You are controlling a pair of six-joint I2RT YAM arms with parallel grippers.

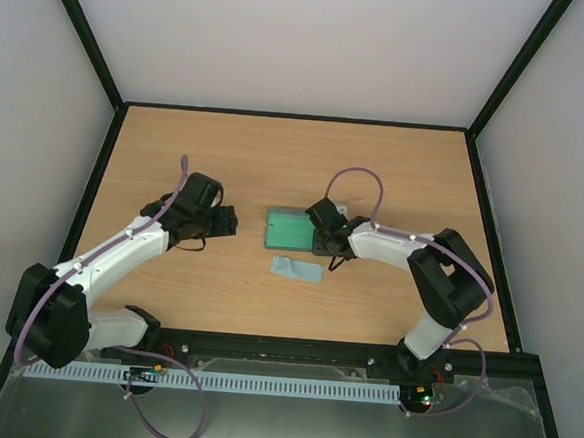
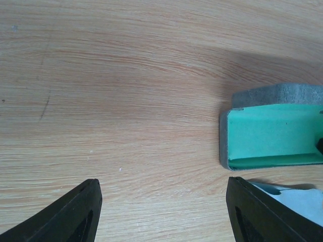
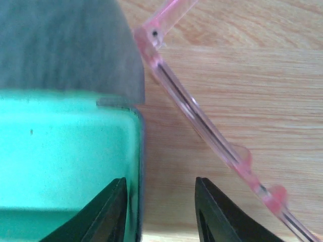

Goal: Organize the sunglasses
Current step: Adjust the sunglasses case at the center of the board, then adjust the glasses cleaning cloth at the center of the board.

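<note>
1. the sunglasses (image 3: 202, 126) lie on the wooden table (image 1: 176, 151), outside the open case (image 3: 65, 151), just beside its end wall.
2. in the right wrist view the pink frame runs diagonally, from the grey lid's corner at the top to bottom right. its hinge end is very near that corner; contact can't be told.
3. the frame sits past the outer side of the right claw (image 3: 160, 212), not between its fingers. in the top view it is too small to make out.
4. right claw: partly spread, with a clear gap between the fingers. one finger (image 3: 108, 214) is over the green lining, the other (image 3: 212, 217) over bare wood.
5. the case's end wall falls in that gap, close to the lining-side finger. i see no pinch on it, and nothing is held.
6. right arm (image 1: 438, 279): elbow folded back near its base, forearm reaching left and ending at the case's right end.
7. left claw (image 2: 162, 201): spread wide, with only bare table between the fingers, touching nothing.
8. left arm (image 1: 119, 252): stretched up and right from its base, with the claw pointing at the case's left end, clearly apart from it.
9. a pale blue cloth (image 1: 296, 270) lies flat just in front of the case, close to its near edge.
</note>
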